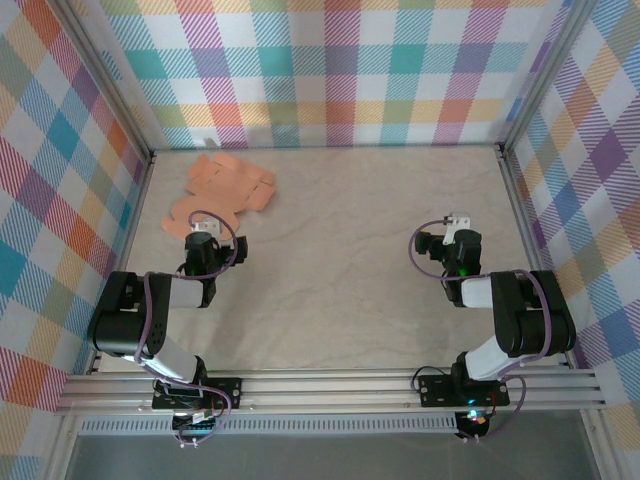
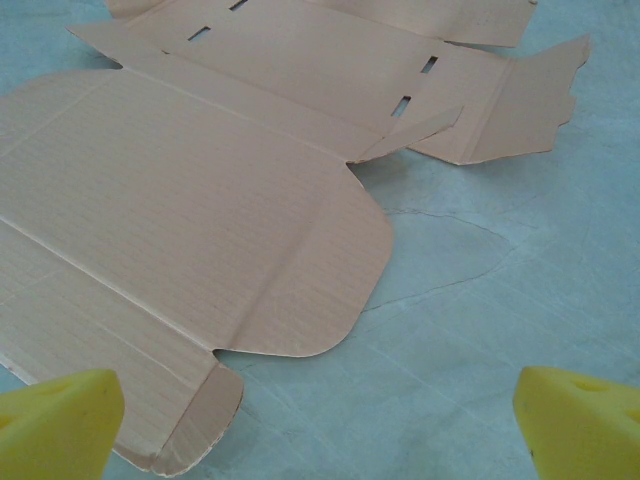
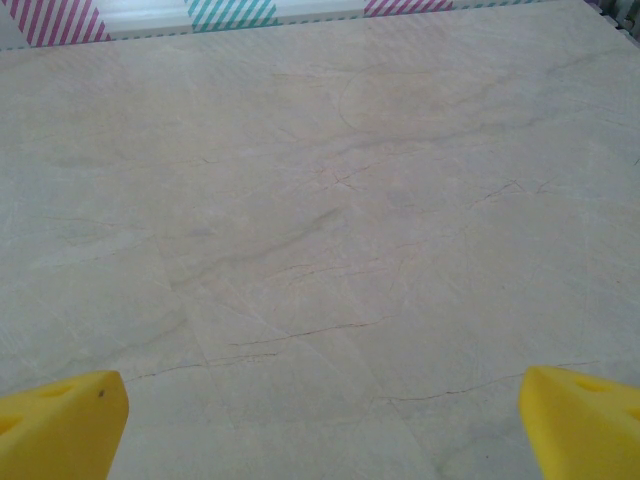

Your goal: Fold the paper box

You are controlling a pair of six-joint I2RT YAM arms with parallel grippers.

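At the near edge of the table (image 1: pixel 350 290) the two arms sit bolted side by side, each reaching a short way toward the far side. The right gripper (image 3: pixel 320 425) hangs over bare marbled tabletop on the right, its yellow fingertips (image 3: pixel 60 420) spread wide at the corners of its wrist view with nothing between them. The left gripper (image 2: pixel 320 425) is likewise wide open and empty, poised just at the near edge of the paper box (image 2: pixel 200 230), which lies in the far left part of the table, close to the left wall (image 1: pixel 60 200). From the left wrist the box is a flat salmon-orange die-cut sheet: a broad rounded flap nearest, a small tab at the near left corner, slotted panels beyond, and one narrow flap on its right side lifted slightly off the surface. The creases are visible, but no panel stands up and no tab sits in a slot. By my judgement the folding has not begun in any real way; raising the walls, tucking the tabs and closing the lid are all left to do.
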